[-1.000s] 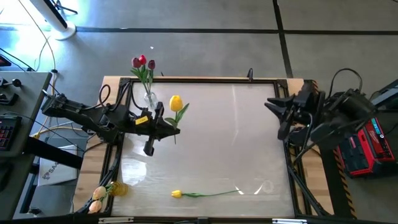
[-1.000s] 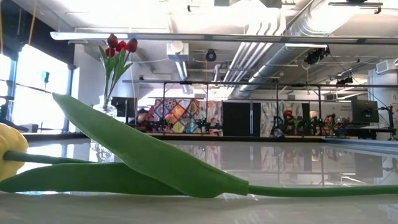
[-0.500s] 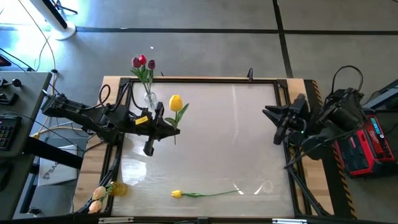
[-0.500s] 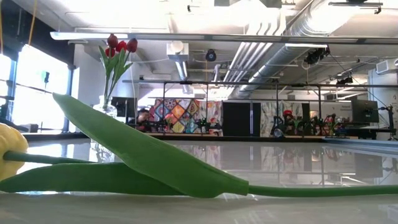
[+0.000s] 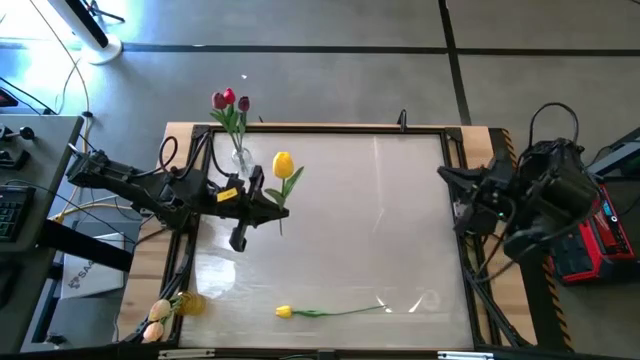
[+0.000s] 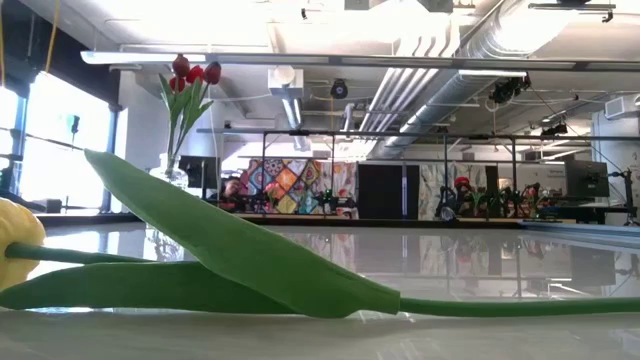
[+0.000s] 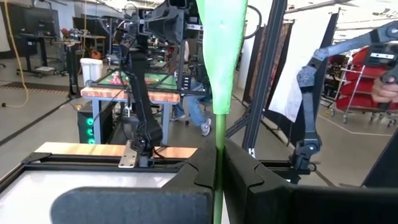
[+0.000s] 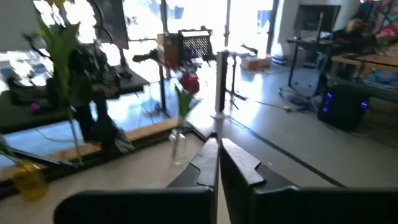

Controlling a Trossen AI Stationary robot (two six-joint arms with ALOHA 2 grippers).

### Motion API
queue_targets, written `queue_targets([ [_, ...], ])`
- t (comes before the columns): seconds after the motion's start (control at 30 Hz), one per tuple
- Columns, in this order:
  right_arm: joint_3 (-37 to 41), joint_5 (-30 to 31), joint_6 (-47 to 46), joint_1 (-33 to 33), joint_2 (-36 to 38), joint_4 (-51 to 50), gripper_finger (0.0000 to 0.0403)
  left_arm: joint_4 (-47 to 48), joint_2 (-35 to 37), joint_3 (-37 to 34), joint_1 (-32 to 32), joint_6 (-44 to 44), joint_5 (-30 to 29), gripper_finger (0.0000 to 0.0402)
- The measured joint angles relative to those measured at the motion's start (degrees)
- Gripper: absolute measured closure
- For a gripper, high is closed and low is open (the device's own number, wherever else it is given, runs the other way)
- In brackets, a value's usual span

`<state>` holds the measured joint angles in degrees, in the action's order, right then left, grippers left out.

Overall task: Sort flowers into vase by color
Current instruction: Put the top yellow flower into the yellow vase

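Observation:
My left gripper (image 5: pixel 278 207) stands over the table's left part and is shut on a yellow tulip (image 5: pixel 283 165). Just beyond it on the far left is a clear vase (image 5: pixel 241 158) holding red and maroon tulips (image 5: pixel 229 99); the low view shows that vase (image 6: pixel 168 178) too. A second yellow tulip (image 5: pixel 285 312) lies on its side near the table's near edge, its leaf (image 6: pixel 230 245) filling the low view. My right gripper (image 5: pixel 445 177) hangs at the table's right edge, shut and holding nothing (image 8: pixel 217 158). My left gripper pinches the yellow tulip's green stem (image 7: pixel 217 146) between its two fingers, below the long leaf (image 7: pixel 221 50). The fingers come level from the table's left and lie across the stem. The tulip stands roughly upright, head above the fingers, lifted clear of the table.
A yellow vase (image 5: pixel 187 303) with cream and peach flower heads (image 5: pixel 157 318) stands at the near left corner. The white table top (image 5: pixel 380 230) is bare between the arms. A wooden frame (image 5: pixel 330 128) borders it; cables and equipment sit beyond both side edges.
My right arm has swung about at the table's right edge and drawn back a little toward that edge. My left gripper and the yellow tulip in it have kept still.

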<state>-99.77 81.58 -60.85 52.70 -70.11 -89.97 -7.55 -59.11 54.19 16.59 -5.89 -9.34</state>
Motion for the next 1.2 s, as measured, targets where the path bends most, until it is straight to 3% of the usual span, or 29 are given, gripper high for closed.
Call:
queue_targets([
  [0.3,12.8,8.3,-12.3,8.3,6.4,0.0,0.0401,0.0,0.0,0.0,0.3,0.4,-0.1,0.0401],
  [0.67,26.0,8.4,-24.6,10.1,12.6,0.3,0.0402,0.0,0.0,0.0,0.3,1.5,-0.2,0.0401],
  [1.2,29.9,8.4,-29.2,11.2,13.5,2.3,0.0403,0.1,0.0,0.0,-1.3,1.5,1.4,0.0401],
])
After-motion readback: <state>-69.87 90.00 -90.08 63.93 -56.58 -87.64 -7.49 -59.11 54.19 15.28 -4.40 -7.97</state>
